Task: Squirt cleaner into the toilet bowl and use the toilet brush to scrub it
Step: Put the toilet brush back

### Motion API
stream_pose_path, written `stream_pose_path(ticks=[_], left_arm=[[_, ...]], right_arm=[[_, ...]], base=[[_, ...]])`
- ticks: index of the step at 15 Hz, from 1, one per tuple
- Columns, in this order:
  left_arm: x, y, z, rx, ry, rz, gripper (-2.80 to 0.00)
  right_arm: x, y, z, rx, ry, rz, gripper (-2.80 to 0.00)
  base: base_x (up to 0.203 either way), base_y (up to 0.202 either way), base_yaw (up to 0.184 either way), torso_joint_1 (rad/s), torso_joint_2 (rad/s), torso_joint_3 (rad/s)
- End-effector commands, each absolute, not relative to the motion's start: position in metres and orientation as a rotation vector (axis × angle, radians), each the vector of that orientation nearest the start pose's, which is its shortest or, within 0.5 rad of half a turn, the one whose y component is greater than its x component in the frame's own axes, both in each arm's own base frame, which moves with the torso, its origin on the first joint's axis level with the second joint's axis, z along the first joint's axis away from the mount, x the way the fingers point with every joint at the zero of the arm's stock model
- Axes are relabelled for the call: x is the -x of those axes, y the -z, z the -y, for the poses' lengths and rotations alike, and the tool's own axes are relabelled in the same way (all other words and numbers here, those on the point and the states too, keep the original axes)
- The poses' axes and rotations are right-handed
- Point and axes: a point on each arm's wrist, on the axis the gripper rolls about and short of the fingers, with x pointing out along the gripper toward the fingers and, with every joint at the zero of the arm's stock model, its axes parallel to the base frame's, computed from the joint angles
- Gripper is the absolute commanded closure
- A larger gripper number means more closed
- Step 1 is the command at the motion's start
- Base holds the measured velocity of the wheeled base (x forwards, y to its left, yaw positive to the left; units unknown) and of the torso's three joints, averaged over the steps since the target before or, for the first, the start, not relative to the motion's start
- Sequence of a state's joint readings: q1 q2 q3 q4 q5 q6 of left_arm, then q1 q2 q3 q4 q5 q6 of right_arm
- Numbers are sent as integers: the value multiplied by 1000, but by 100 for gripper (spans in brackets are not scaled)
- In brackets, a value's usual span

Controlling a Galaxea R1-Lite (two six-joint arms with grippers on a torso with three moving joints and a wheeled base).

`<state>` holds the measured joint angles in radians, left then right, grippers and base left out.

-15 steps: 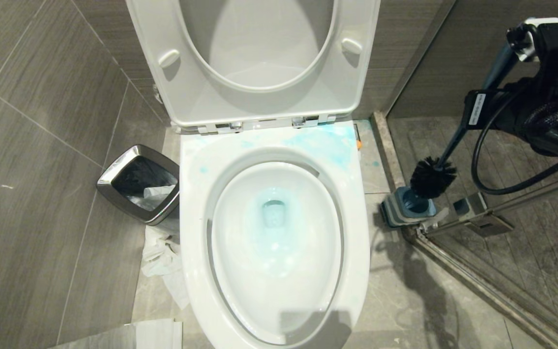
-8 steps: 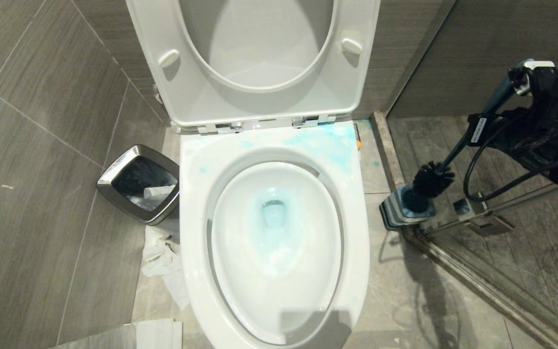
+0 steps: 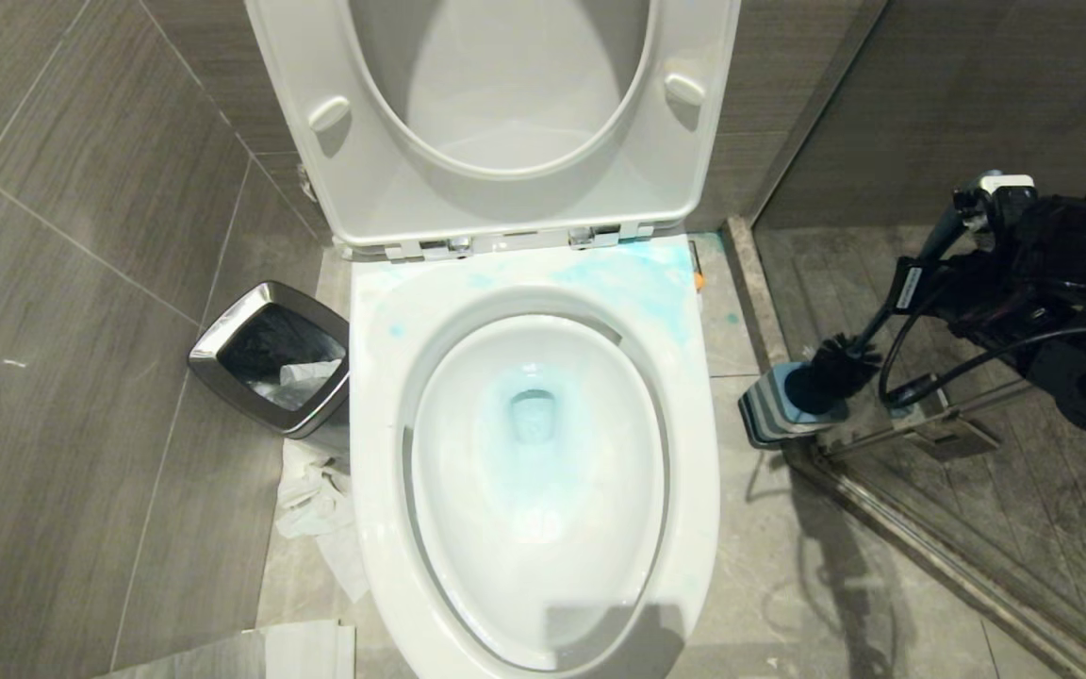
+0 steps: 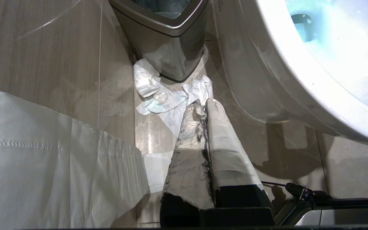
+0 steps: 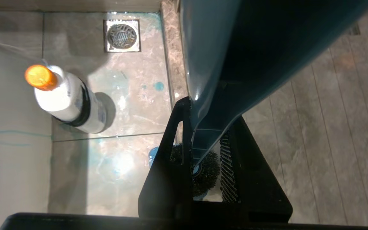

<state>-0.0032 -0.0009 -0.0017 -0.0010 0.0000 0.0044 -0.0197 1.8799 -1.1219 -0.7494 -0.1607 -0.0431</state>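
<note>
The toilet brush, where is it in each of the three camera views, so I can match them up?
Head view: toilet brush at the right, bristle head at its striped base, handle in the right gripper.
Left wrist view: not in it.
Right wrist view: handle fills the upper middle, bristles below between the fingers.
Shared landmark: the base, at the brush head in both; the toilet bowl links head and left wrist.

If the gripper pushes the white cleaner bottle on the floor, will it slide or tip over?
Likely tip: the cleaner bottle stands upright, tall and narrow on its base. The floor tile looks glossy with blue drips, so it may also slide. It looks like light plastic.
</note>
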Motion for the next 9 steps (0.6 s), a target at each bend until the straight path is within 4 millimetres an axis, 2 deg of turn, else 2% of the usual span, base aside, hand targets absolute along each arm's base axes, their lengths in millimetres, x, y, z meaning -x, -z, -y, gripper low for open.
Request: stream_pose_path(ticks=[1,9], left_arm=[[23,-76,0,-5,3,3,0],[23,-76,0,-5,3,3,0]], right_arm=[[-382,-203,15,48,182,-46,0],[-401,-177,14,49,170,-53,0]], base=[[0,0,0,0,0,0],[0,0,0,0,0,0]])
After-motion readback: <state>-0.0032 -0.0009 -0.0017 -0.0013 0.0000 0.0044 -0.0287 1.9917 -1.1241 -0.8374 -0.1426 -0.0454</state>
